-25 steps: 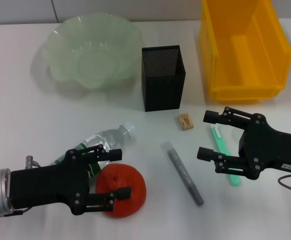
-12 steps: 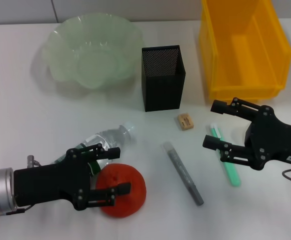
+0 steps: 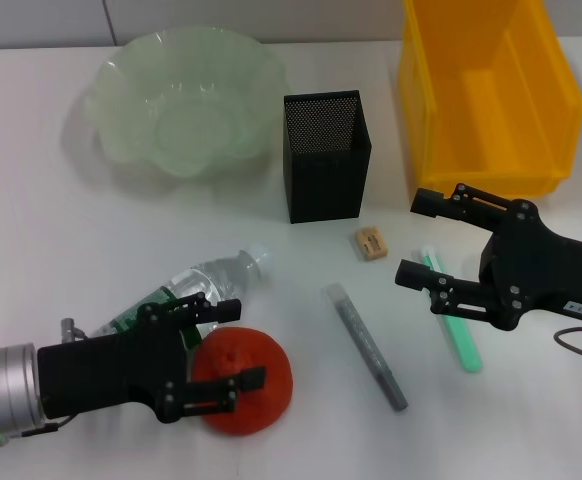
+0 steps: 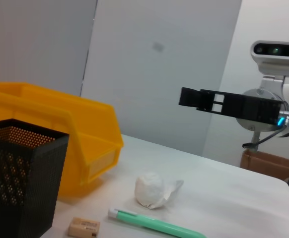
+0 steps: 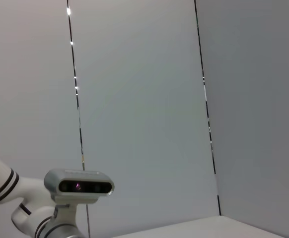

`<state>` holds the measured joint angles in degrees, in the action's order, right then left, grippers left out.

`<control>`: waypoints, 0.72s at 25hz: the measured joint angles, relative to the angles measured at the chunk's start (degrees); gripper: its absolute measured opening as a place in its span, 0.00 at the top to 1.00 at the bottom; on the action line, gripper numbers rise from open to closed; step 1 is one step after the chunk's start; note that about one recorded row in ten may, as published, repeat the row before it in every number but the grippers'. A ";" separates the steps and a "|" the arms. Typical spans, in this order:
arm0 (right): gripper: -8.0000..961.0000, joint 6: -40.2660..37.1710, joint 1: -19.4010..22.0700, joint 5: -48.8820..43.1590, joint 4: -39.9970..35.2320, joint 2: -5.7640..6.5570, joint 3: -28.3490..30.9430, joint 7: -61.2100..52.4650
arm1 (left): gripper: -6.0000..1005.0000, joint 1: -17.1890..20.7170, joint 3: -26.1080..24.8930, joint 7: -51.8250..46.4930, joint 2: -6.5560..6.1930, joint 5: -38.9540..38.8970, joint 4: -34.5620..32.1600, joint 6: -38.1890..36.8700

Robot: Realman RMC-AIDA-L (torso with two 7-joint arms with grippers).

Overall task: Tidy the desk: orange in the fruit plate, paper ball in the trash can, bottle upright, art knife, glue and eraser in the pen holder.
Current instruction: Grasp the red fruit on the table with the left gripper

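Observation:
The orange (image 3: pixel 256 395) lies at the front left, and my left gripper (image 3: pixel 246 342) stands open over it, one finger over its middle, the other past its back edge. The bottle (image 3: pixel 206 283) lies on its side just behind it. My right gripper (image 3: pixel 411 237) is open above the table, between the eraser (image 3: pixel 370 244) and the green art knife (image 3: pixel 453 325). The grey glue stick (image 3: pixel 366 346) lies in the front middle. Hidden in the head view, the paper ball (image 4: pixel 152 190) shows in the left wrist view beside the knife. Further back are the fruit plate (image 3: pixel 121 100), pen holder (image 3: pixel 326 170) and trash can (image 3: pixel 471 185).
The yellow trash can stands close behind my right gripper, and the pen holder is just left of it. The fruit plate holds nothing. The right wrist view shows only walls, a bit of the table and my left arm with its camera.
My right gripper rose a little, staying open. My left gripper has hardly moved over the orange.

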<state>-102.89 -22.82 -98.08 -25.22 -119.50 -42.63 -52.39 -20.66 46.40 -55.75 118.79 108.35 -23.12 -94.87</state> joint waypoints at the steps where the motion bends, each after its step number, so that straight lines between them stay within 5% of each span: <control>1: 0.20 0.00 -0.04 0.00 0.00 -0.02 0.00 0.00 | 0.19 -0.10 -0.04 1.47 0.01 -0.01 1.27 0.31; 18: 0.20 0.21 -0.34 0.85 0.00 -0.04 0.00 0.01 | 0.19 0.15 -0.04 5.92 -0.09 0.28 4.57 5.81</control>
<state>-102.68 -23.16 -97.22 -25.22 -119.54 -42.62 -52.38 -20.51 46.36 -49.83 118.70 108.63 -18.56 -89.06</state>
